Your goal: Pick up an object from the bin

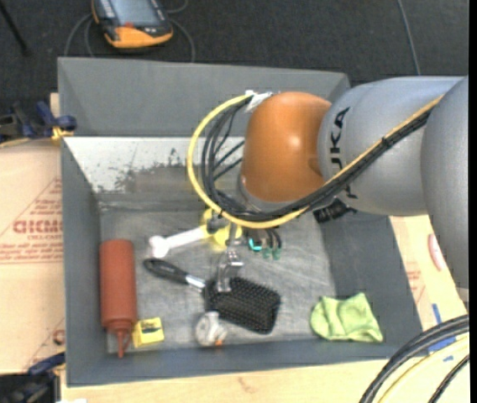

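When closing on the black hairbrush (243,303) (slantwise near the front wall of the bin (222,361), handle toward the left), best to bite across the narrow neck rather than the wide bristled head. Lies right under the gripper (228,269), at the head's left end; spread or pressed together, cannot tell for the jaws. Mind the white spoon-shaped piece (180,239) just behind and the small pale lump (211,329) just in front; red bottle (117,290) and green cloth (347,318) well apart.

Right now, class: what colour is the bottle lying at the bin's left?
The bottle is reddish-brown, shown in the camera view.
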Robot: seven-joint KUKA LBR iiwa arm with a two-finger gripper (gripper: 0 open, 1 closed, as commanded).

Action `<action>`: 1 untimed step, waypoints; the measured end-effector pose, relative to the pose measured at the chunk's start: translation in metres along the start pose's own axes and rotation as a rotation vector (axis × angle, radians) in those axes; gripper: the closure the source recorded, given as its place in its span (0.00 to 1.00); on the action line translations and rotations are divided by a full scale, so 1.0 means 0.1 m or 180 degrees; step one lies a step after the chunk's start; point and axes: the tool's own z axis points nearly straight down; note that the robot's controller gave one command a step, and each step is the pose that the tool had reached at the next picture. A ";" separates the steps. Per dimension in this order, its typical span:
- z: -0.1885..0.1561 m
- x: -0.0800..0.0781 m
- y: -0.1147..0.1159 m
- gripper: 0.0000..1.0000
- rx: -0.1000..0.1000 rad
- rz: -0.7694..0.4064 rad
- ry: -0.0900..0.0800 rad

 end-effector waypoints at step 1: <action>-0.05 -0.02 0.00 0.00 -0.0003 0.0005 -0.0026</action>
